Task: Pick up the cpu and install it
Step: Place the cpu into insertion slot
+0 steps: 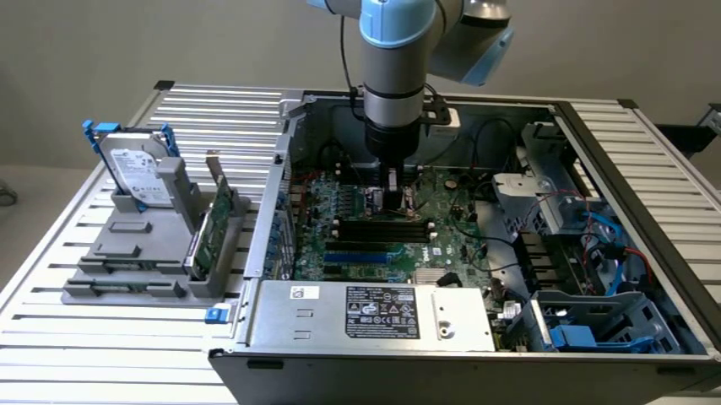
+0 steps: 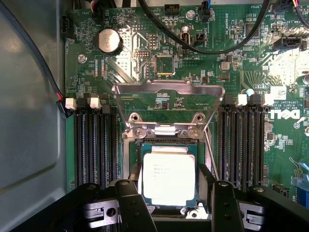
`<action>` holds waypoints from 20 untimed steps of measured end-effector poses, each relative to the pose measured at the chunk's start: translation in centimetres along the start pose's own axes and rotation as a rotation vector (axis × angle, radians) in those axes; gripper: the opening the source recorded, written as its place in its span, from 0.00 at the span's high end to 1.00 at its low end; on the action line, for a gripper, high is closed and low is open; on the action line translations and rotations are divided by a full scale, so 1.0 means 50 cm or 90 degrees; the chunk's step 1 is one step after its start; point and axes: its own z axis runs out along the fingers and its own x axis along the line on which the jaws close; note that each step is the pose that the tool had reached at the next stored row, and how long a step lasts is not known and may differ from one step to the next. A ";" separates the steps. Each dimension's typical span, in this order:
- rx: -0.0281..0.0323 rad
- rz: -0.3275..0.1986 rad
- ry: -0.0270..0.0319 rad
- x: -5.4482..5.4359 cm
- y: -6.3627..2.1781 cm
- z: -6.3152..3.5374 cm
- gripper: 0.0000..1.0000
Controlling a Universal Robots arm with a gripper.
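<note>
The tool (image 2: 171, 175) is clenched on the cpu (image 2: 169, 182) by two opposite edges. It holds the chip flat and square at the socket, mid-motherboard (image 2: 270, 159), where the retaining plate (image 2: 168, 92) stands hinged open, I reckon to let it seat.
</note>
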 end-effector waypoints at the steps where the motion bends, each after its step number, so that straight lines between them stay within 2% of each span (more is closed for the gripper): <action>1: 0.0000 0.000 -0.0005 0.001 0.000 0.000 0.45; 9: 0.0000 0.000 -0.0037 0.002 0.000 0.001 0.45; 20: -0.0002 -0.001 -0.0060 0.006 0.000 0.004 0.45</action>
